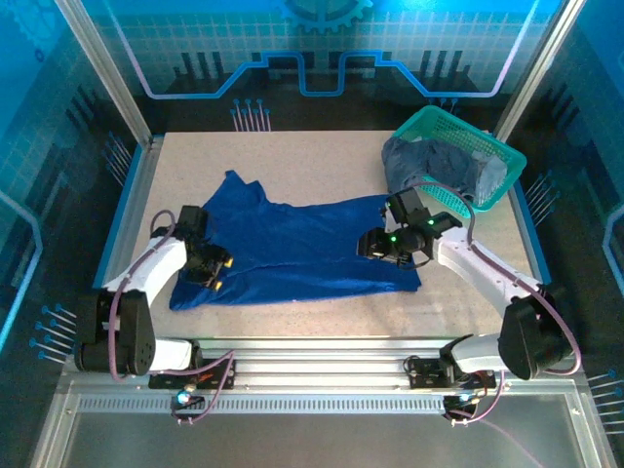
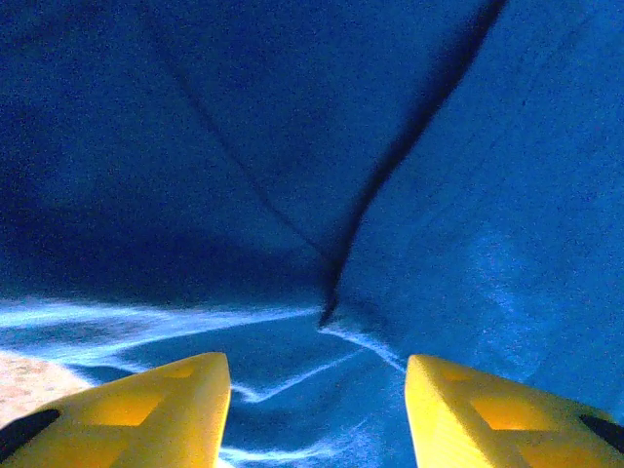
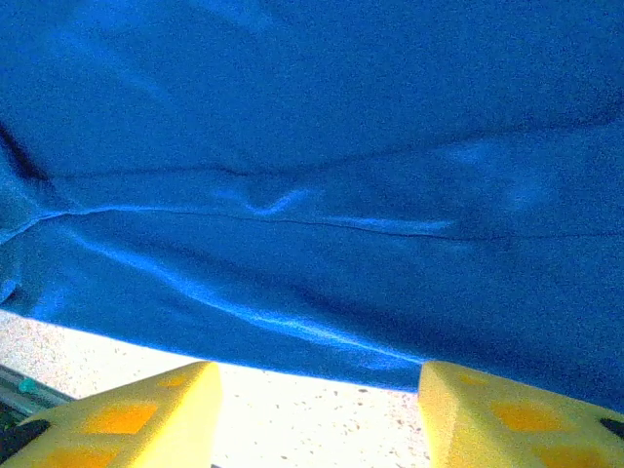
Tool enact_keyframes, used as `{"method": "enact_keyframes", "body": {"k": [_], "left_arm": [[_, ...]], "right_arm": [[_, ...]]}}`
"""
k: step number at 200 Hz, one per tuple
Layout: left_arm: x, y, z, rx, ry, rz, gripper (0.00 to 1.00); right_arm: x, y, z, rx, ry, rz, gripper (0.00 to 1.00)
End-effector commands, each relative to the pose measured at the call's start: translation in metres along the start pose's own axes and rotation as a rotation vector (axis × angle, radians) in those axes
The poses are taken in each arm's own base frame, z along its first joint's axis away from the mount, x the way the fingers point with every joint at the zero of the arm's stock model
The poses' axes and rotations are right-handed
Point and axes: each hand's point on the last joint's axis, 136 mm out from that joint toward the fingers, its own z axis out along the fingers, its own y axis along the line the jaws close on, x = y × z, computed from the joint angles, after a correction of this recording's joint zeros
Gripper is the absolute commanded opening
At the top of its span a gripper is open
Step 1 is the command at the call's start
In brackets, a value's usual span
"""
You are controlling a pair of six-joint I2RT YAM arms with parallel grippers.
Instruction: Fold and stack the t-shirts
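A royal blue t-shirt (image 1: 302, 249) lies spread across the middle of the table, its print hidden. My left gripper (image 1: 216, 268) is low over the shirt's left part, near the lower corner. In the left wrist view its yellow fingers (image 2: 166, 405) stand wide apart, open, over wrinkled blue cloth (image 2: 322, 195). My right gripper (image 1: 375, 244) is at the shirt's right edge. In the right wrist view it (image 3: 320, 409) is open over bare table, with the cloth's hem (image 3: 292, 341) just ahead of the tips. Duller grey-blue shirts (image 1: 429, 166) are heaped in the basket.
The teal mesh basket (image 1: 502, 156) stands at the back right corner, with grey cloth spilling over its near left side. Speckled tabletop (image 1: 292, 156) shows behind the shirt and along the front edge. Metal frame posts (image 1: 107, 68) border the table.
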Motion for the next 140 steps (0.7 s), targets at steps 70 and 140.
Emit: {"method": "enact_keyframes", "body": {"k": [70, 140], "left_arm": [[0.001, -0.022, 0.017, -0.025, -0.003, 0.042, 0.13], [0.0, -0.09, 0.001, -0.021, -0.06, 0.333, 0.0]], "right_arm": [[0.003, 0.002, 0.003, -0.019, 0.017, -0.011, 0.52], [0.001, -0.002, 0.001, -0.009, 0.012, 0.01, 0.5]]}}
